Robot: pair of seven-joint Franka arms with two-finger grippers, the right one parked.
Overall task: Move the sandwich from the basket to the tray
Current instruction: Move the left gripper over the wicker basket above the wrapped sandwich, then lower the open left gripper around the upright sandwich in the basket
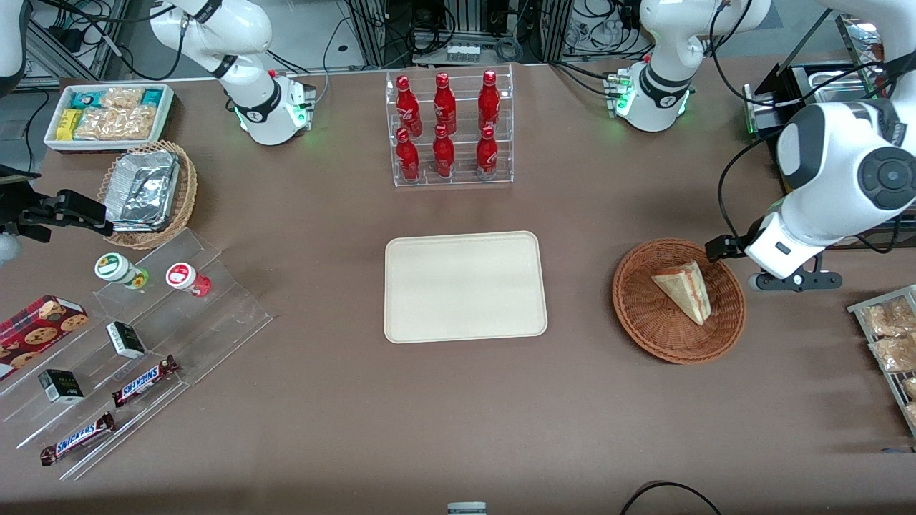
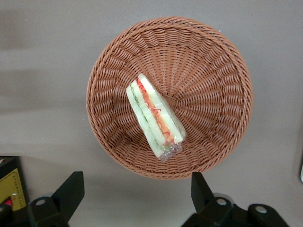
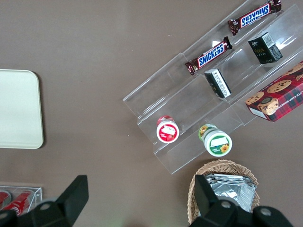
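The pincer (image 2: pixel 135 194) hangs above the desk (image 1: pixel 343 422) just beside the basket (image 1: pixel 644 325), at the rim toward the working arm's end, and its two dark fingers (image 2: pixel 70 189) stand spread wide with nothing between them. Seen from the wrist, the basket lies whole under the camera and the fingers frame only bare desk at its edge.

Nearest the front camera, toward the parked arm's end, a clear stepped stand (image 1: pixel 207 322) carries two Snickers bars (image 1: pixel 145 380), small dark boxes (image 1: pixel 126 339) and two little round tubs (image 1: pixel 188 278); a red cookie box (image 1: pixel 39 323) lies beside it. Toward the working arm's end a wire rack of snack bags (image 1: pixel 891 343) sits at the desk's edge.

Farther in, the sandwich (image 1: pixel 685 290) lies inside the reddish-brown basket, resting on its woven floor with its striped filling edge (image 2: pixel 154 116) turned upward in clear wrap; the pincer does not touch it. The cream tray (image 1: pixel 465 286) lies flat near the middle of the desk, well apart from the basket, and bears nothing.

Farther still stand a lighter wicker basket with foil containers (image 1: pixel 147 189), a clear rack of red bottles (image 1: pixel 447 129), and a white bin of snack packets (image 1: pixel 107 114)
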